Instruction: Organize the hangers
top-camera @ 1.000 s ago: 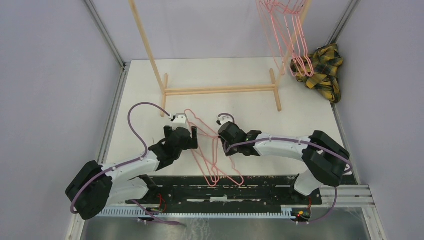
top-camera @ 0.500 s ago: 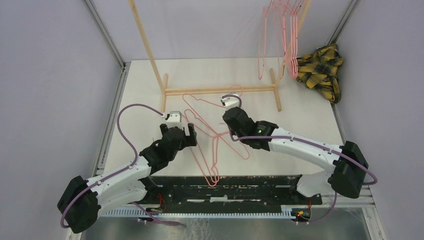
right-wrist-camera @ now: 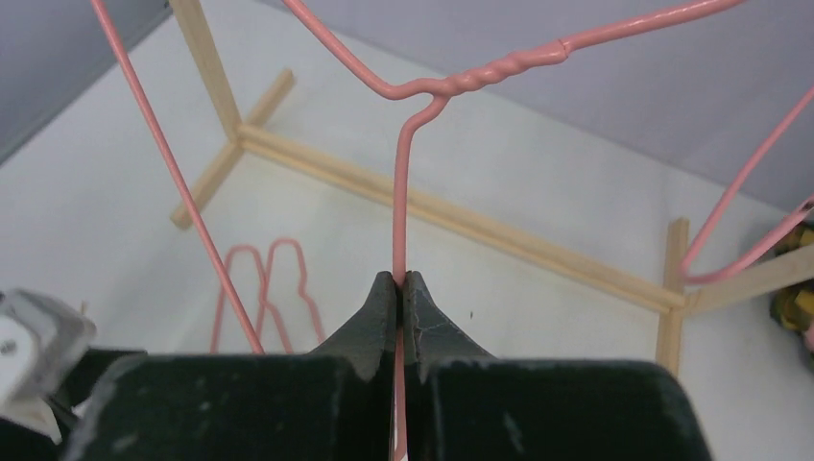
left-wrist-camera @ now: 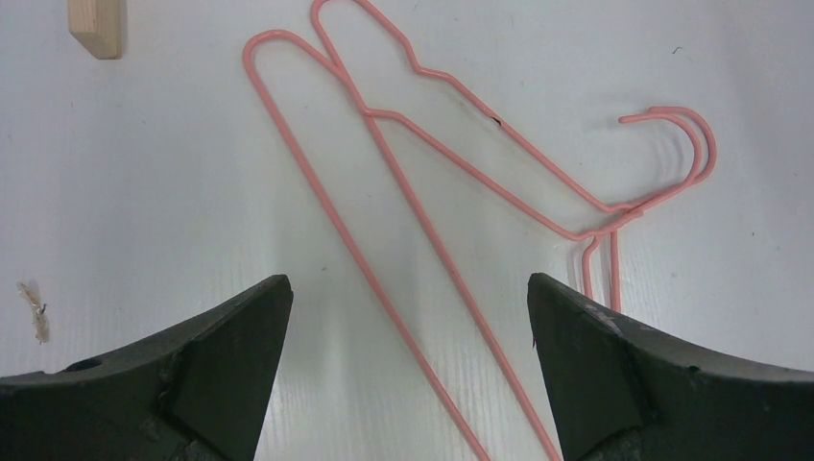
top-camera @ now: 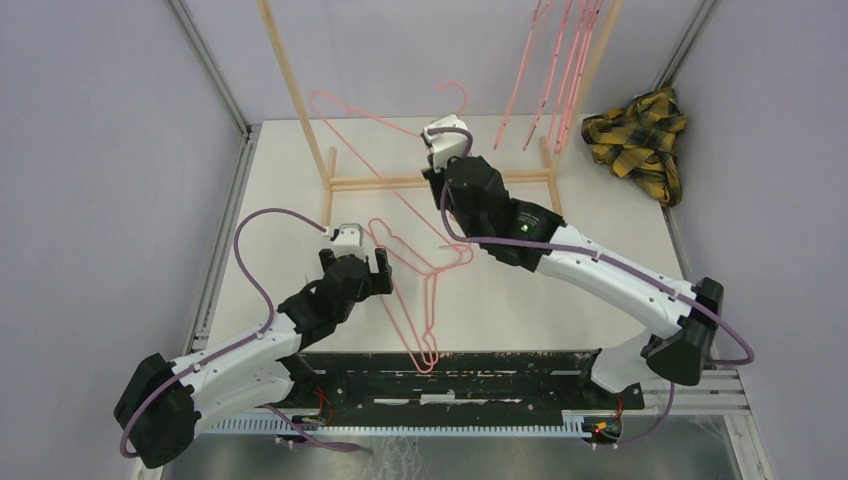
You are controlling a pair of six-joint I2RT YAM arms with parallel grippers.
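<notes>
The right end effector point(right-wrist-camera: 401, 279) is pinching a pink wire hanger point(right-wrist-camera: 400, 202), its fingers pressed together on the straight wire just below the twisted neck. It is holding this hanger up off the worktop point(top-camera: 620, 215), in front of the light wooden rack point(top-camera: 440, 181). In the overhead view the triangle is reaching out to the left almost to the rack's left upright and the hook is curling above the wrist.

The left end effector point(left-wrist-camera: 408, 293) is hovering low with its fingers point(left-wrist-camera: 240, 336) spread wide apart and gripping nothing. Between and just ahead of them, two more hangers point(left-wrist-camera: 368, 112) are lying flat on the worktop, overlapping closely. Their hooks are pointing to the right in the wrist view, and their long wires are running down between the open fingers. One wooden foot point(left-wrist-camera: 96, 27) of the rack is showing at the top left of that view.

Further back, several hangers point(top-camera: 572, 70) are dangling at the rack's right end, near its right upright. A yellow-black plaid cloth point(top-camera: 635, 135) is sitting bunched in the far right corner.
</notes>
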